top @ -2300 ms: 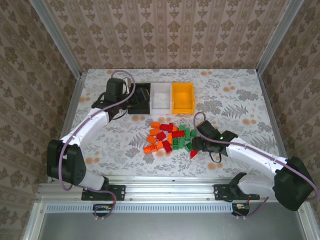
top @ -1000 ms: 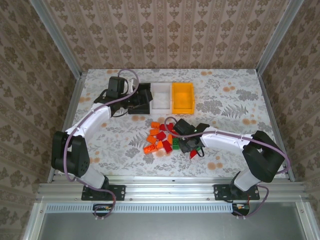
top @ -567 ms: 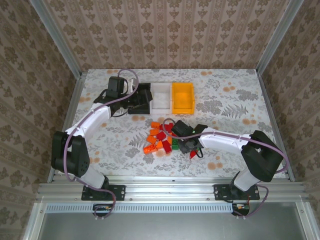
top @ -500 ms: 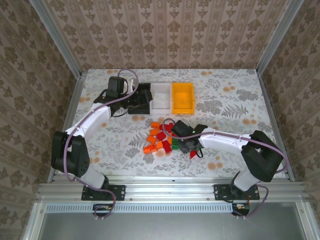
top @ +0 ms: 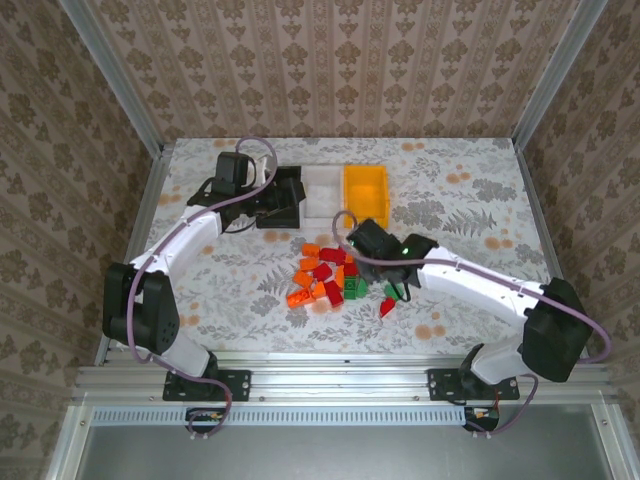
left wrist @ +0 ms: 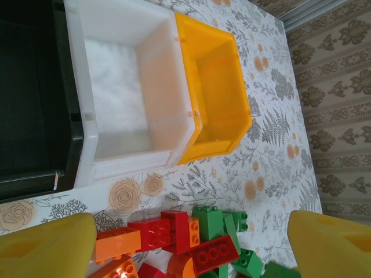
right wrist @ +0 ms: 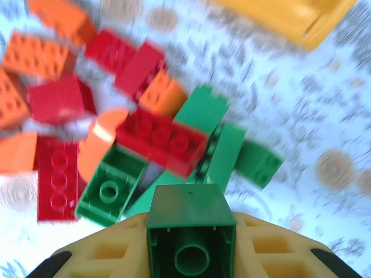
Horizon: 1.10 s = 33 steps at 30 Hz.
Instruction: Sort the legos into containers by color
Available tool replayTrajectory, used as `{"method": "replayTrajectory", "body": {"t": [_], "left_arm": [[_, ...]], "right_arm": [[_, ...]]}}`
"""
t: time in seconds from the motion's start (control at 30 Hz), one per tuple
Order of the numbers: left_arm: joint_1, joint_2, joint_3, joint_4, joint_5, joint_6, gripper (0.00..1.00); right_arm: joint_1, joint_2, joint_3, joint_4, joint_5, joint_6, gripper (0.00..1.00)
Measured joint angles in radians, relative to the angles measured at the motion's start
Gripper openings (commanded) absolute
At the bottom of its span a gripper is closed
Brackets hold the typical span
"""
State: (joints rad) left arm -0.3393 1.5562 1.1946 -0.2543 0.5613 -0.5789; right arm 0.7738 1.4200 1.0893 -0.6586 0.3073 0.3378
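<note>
Right gripper [right wrist: 191,256] clamped on a green brick [right wrist: 191,209].

I hold it just over the lego pile [top: 325,278], with bare table [top: 470,205] toward 3 o'clock. At 12, black bin [left wrist: 29,87], white bin [left wrist: 133,163] and yellow bin [left wrist: 215,139] touch; left gripper [top: 283,195] gapes above the black one.

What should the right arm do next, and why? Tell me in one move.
Probably lift and carry its load to the yellow bin. The right gripper is shut on a green brick just above the pile, and that bin looks empty and lies nearest.
</note>
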Motion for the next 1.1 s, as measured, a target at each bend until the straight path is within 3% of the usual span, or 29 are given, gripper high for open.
{"method": "replayTrajectory", "body": {"t": [0.13,0.27,0.43,0.53,0.77,1.1], "left_arm": [[0.001,0.010,0.002,0.008,0.032,-0.015,0.87],[0.000,0.064,0.008,0.027,0.076,-0.047,0.86],[-0.011,0.119,0.010,0.004,0.091,-0.054,0.85],[-0.021,0.122,0.017,-0.007,0.091,-0.054,0.85],[-0.026,0.122,0.041,-0.009,0.091,-0.053,0.84],[-0.032,0.133,0.087,-0.123,0.043,-0.016,0.80]], "right_arm": [[-0.135,0.083,0.156,0.073,0.023,-0.029,0.28],[-0.230,0.302,0.364,0.140,0.028,-0.051,0.27],[-0.269,0.581,0.621,0.122,0.026,-0.086,0.28],[-0.275,0.670,0.694,0.095,0.025,-0.098,0.31],[-0.293,0.724,0.760,0.035,-0.020,-0.099,0.45],[-0.294,0.720,0.774,0.016,-0.050,-0.101,0.47]]}}
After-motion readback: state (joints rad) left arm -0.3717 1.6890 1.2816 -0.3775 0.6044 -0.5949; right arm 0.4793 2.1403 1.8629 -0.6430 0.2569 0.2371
